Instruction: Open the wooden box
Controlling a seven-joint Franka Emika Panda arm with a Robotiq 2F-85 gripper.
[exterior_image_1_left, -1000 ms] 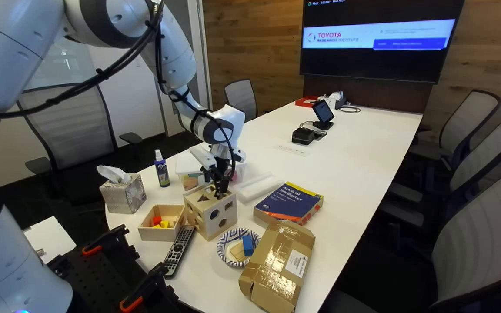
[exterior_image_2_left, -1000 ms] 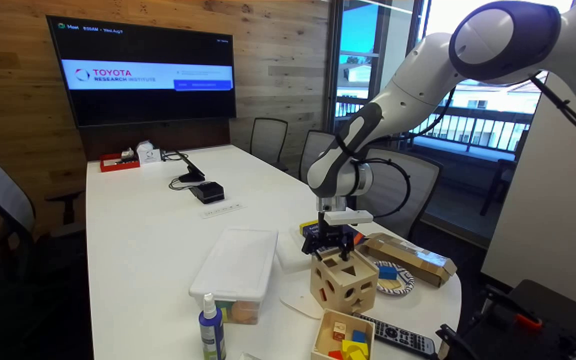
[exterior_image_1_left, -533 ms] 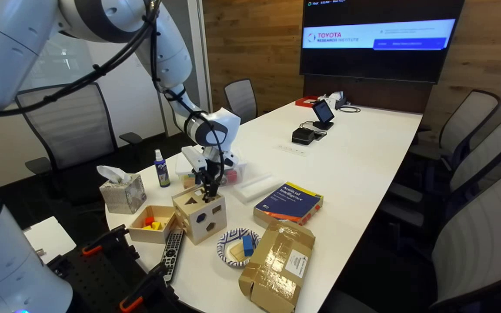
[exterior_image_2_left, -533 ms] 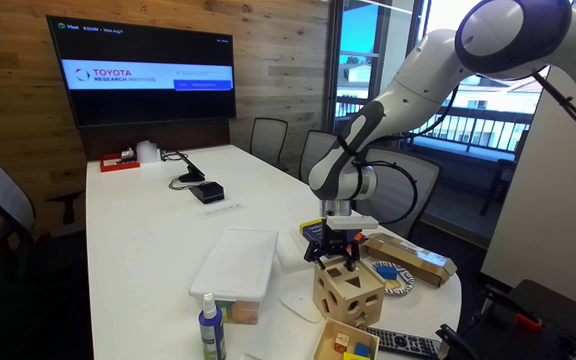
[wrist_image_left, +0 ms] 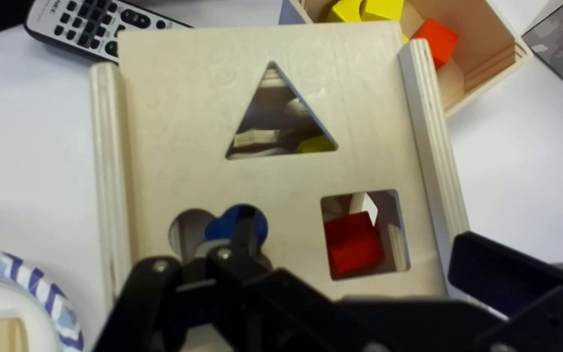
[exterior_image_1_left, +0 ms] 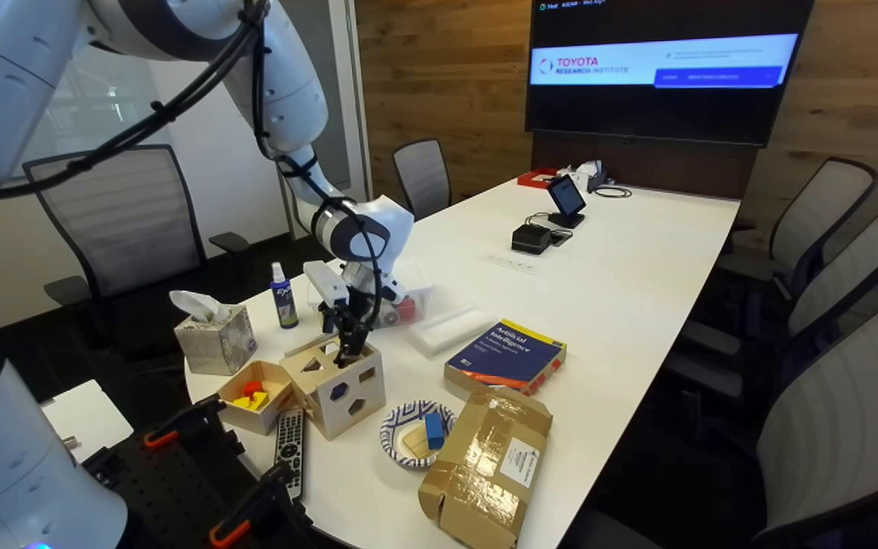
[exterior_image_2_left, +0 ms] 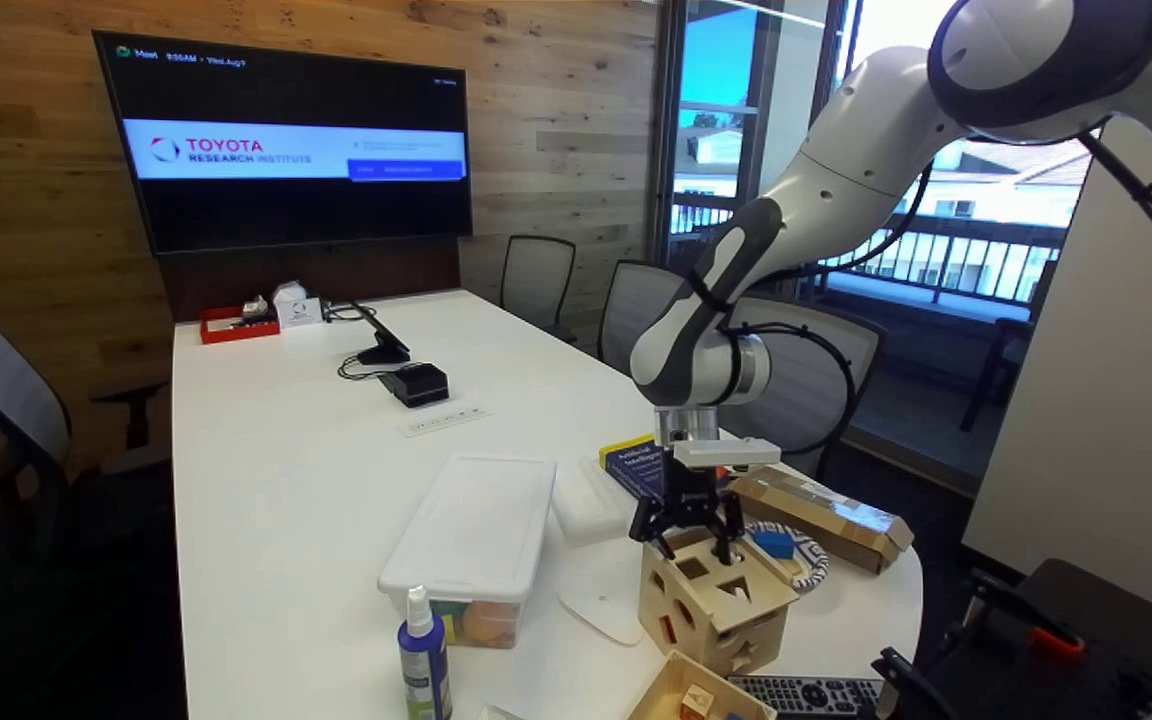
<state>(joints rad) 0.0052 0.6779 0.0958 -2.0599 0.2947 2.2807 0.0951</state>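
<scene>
The wooden box (exterior_image_1_left: 363,393) stands on the table in both exterior views, also here (exterior_image_2_left: 704,603). Its top panel (wrist_image_left: 179,107) lies between two raised rails and juts out past the rail ends, on the tray side; the overhang shows in an exterior view. The panel has triangle, square and clover holes; red, blue and yellow pieces show inside. My gripper (exterior_image_2_left: 698,548) is over the top, fingers spread. One finger is down in the clover hole. The other is outside the rail in the wrist view (wrist_image_left: 359,259); whether it touches is unclear.
A shallow wooden tray (exterior_image_1_left: 245,419) with coloured blocks touches or nearly touches the box. A remote (exterior_image_1_left: 289,450) lies beside them. A patterned plate (exterior_image_1_left: 389,450), a cardboard packet (exterior_image_1_left: 492,457), a book (exterior_image_1_left: 504,354) and a clear bin (exterior_image_2_left: 471,525) stand around.
The arm has moved towards its base, carrying the box along. The box's top panel has slid out over the tray side. The tray and remote have been shifted and turned.
</scene>
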